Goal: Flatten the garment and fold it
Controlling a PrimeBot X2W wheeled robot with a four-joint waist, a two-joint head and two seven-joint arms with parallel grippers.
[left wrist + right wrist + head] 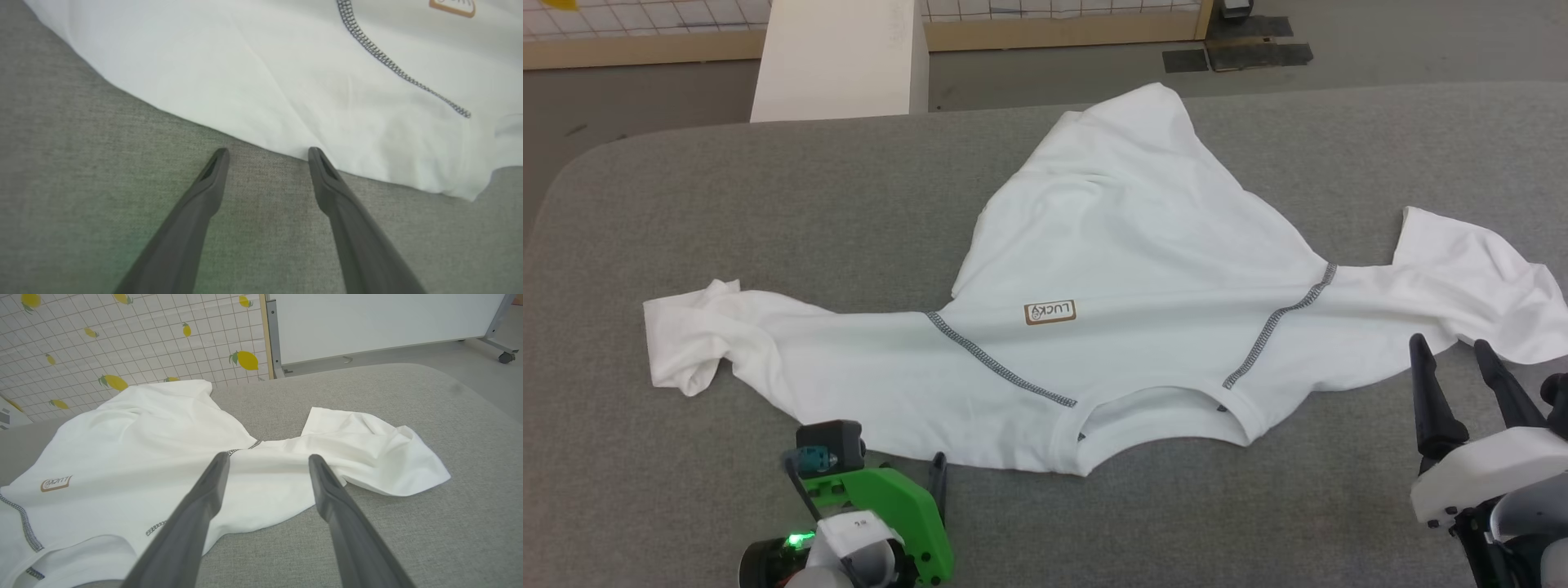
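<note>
The garment (1119, 269) is a white T-shirt with dark zigzag seams, spread on the grey table (768, 204) with its neckline toward me and both sleeves stretched out sideways. Its body bunches up toward the far edge, and a small brown label sits near the middle. My left gripper (267, 153) stands open just short of the garment's (261, 69) near hem, empty. My right gripper (1450, 347) is open over the shirt's right sleeve; in the right wrist view the gripper (267, 459) hangs above the garment (143, 445) with nothing between its fingers.
A rigid white box (841, 57) stands beyond the table's far left edge. A tiled wall panel with lemon prints (122, 339) and a white board on wheels (380, 322) lie behind the table. Bare table cloth (449, 539) surrounds the shirt.
</note>
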